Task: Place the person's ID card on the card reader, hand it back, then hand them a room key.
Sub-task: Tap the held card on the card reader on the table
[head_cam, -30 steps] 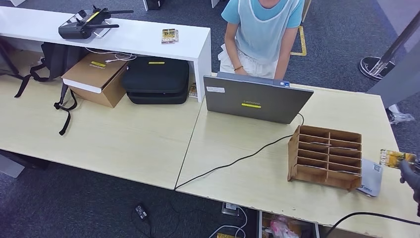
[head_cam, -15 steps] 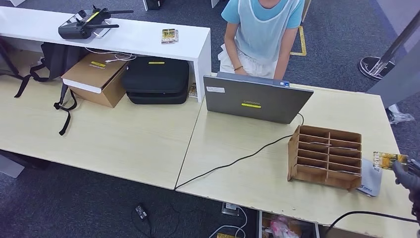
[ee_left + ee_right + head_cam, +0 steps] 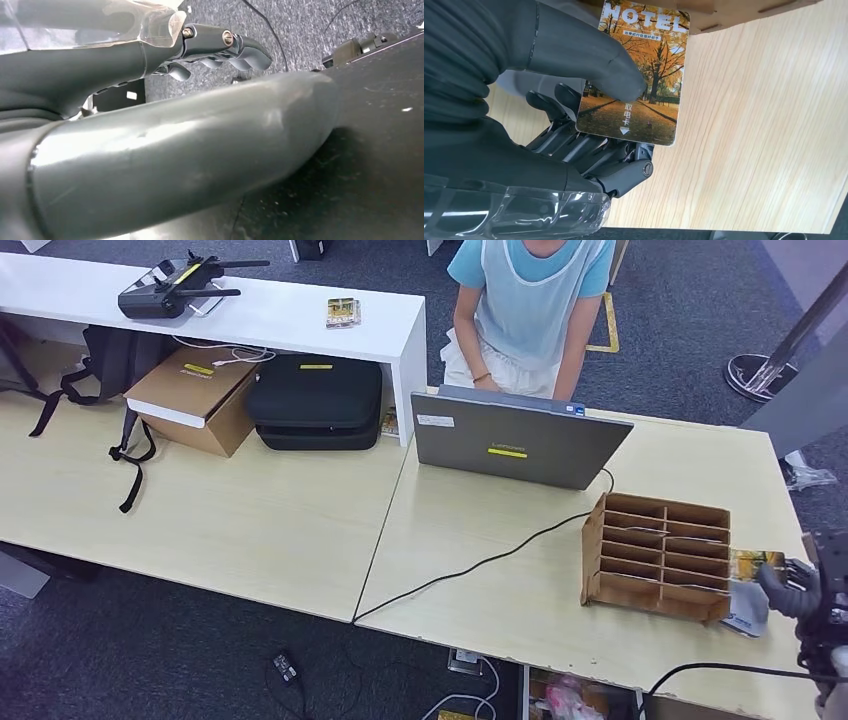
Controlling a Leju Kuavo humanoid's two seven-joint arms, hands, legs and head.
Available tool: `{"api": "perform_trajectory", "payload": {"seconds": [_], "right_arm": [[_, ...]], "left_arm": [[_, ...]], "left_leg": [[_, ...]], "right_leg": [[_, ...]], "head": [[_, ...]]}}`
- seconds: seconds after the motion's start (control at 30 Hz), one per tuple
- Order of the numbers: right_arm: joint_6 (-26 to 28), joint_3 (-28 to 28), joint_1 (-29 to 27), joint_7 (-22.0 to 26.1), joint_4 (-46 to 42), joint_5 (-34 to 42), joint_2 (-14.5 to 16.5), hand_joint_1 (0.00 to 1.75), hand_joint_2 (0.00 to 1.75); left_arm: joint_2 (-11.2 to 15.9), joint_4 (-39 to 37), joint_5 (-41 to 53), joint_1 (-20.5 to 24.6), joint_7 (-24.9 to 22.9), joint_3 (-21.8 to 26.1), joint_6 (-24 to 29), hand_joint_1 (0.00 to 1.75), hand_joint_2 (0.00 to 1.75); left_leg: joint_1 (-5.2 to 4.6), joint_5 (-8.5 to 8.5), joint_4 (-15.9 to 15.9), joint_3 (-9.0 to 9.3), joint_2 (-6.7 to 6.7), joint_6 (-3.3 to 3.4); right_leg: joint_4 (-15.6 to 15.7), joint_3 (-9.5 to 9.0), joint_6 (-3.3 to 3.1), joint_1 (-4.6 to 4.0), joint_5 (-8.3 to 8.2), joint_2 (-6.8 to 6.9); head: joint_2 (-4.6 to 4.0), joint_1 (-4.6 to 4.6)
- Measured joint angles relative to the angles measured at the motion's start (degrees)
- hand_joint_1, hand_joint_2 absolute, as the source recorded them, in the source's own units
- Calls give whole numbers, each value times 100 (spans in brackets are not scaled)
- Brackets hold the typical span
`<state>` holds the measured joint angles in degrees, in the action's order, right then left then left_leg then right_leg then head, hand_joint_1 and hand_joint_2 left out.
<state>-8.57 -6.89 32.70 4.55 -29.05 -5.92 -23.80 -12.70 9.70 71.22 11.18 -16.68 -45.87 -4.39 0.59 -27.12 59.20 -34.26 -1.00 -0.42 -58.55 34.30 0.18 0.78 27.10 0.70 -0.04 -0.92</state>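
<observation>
Holding a room key (image 3: 752, 564) at the table's (image 3: 250, 520) right near edge, right hand (image 3: 790, 588) sits beside the wooden slotted rack (image 3: 658, 555), over the grey card reader (image 3: 748, 610).
Right wrist view: thumb (image 3: 589, 62) and fingers (image 3: 589, 150) pinch the autumn-printed HOTEL card.
Left wrist view: left hand (image 3: 220, 47), fingers curled together, holding nothing.

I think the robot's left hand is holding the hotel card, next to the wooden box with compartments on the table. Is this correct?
Not quite: the right hand holds the hotel card, thumb on its face and fingers behind, as the right wrist view shows. The rest stands: in the head view the card is beside the wooden box on the table.
</observation>
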Motion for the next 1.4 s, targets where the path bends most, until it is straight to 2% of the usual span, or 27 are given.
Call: {"api": "perform_trajectory", "payload": {"seconds": [0.33, 0.8, 1.1, 1.4], "right_arm": [[146, 112, -48, -10, 20, -127, 69, 175, 175], [647, 243, -23, -150, 17, -528, 125, 175, 175], [702, 239, -20, -135, 29, -496, 107, 175, 175], [570, 144, -51, -79, 28, -356, -74, 175, 175]], "left_arm": [[0, 0, -26, -36, 0, 136, 137, 0, 0], [-3, 0, -96, -99, -2, 359, 247, 0, 0], [-4, 0, -131, -123, -2, 461, 247, 0, 0], [-7, 0, -139, -132, -2, 499, 249, 0, 0]], "left_leg": [[0, 0, 0, 1, 2, 0], [-1, 0, 1, 3, 1, 1], [-1, 0, 2, 5, 1, 0], [-1, 0, 2, 5, 2, 0]], "right_leg": [[0, -1, 0, 0, 0, -2], [1, -4, 0, 1, 0, 0], [1, -2, 0, 1, 0, -1], [3, -2, 0, 1, 0, -2]], "head": [[0, 0], [0, 0], [0, 0], [0, 1]]}}
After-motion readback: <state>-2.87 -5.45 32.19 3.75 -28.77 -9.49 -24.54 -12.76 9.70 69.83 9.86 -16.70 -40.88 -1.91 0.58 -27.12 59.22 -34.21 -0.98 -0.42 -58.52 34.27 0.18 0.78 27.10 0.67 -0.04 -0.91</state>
